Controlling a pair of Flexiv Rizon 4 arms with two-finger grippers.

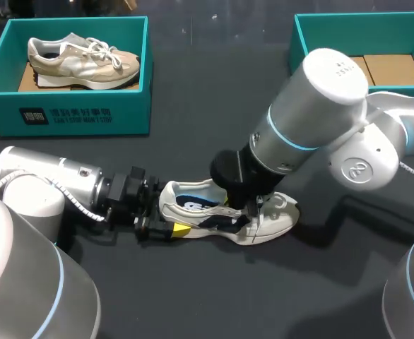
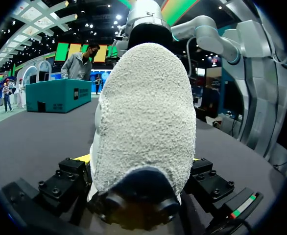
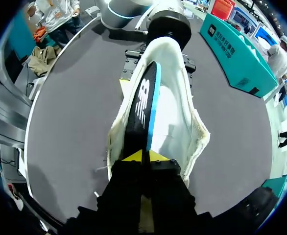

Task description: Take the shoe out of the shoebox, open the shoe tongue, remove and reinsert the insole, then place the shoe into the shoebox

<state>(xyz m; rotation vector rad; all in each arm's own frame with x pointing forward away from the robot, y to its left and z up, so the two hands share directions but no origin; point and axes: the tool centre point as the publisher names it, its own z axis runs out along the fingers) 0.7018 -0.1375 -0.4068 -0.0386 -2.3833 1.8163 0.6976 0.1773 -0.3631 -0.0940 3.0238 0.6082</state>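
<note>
Shoe [image 1: 281, 220]: white, lying on the dark table [image 1: 193, 296] near the middle, out of both boxes.
Insole [image 3: 144, 98]: black with a blue edge. It stands on its thin side inside the shoe and shows inside the opening.
Left jaws: closed on the heel of the shoe from both sides, holding it down on the table.
Right jaws: pinched narrow on the end of the insole that is near the toe.
Step in hand: I think the insole is either coming out or going back in, but I cannot tell which.
How to do it well: hold the heel tight so the shoe does not slide. Move the insole slowly along the shoe and keep it straight — if it rubs on the soft sides it may bend or fold.
Left box [image 1: 80, 113]: teal, at the back left, with one tan shoe [image 1: 83, 60] sitting inside.
Right box [image 1: 313, 28]: teal, at the back right. Only brown cardboard shows on its floor, and my right arm [image 1: 320, 120] hides part of it.
</note>
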